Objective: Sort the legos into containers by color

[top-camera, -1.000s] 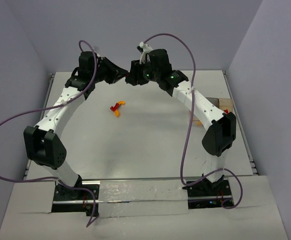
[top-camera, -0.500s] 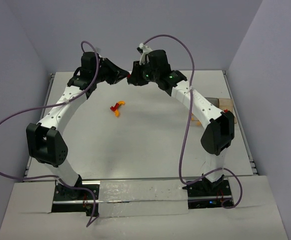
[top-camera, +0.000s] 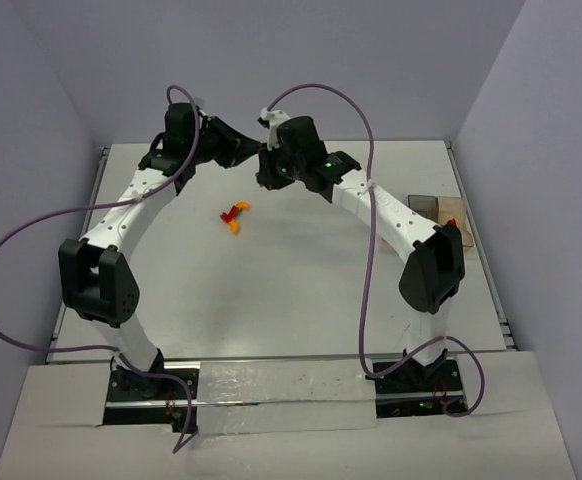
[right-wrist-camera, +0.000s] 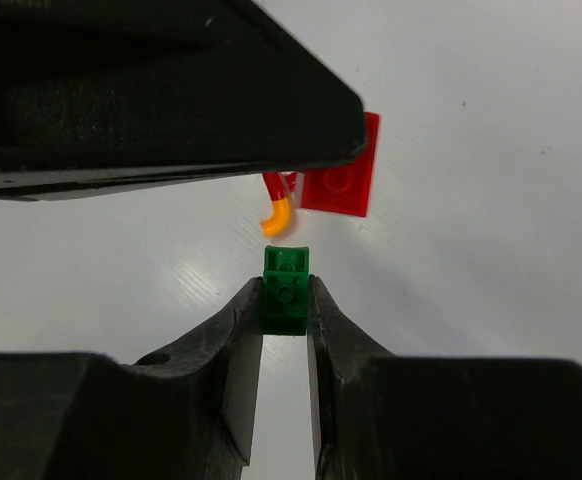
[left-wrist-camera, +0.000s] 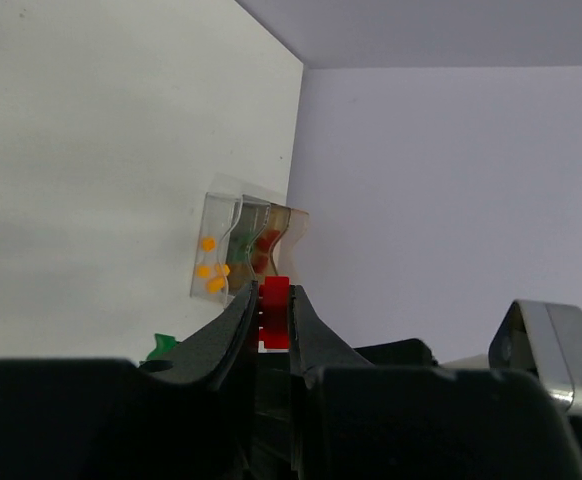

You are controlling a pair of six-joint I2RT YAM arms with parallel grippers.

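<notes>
Right wrist: green studded lego clamped in right hand.

Two arms, three bins, four binned orange bricks; two held: red brick, green brick.

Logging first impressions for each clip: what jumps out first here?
The left gripper pinches a red lego and the right gripper a green lego, nearly nose to nose over the far side of the table. Loose red and orange legos lie on it nearby.
</notes>
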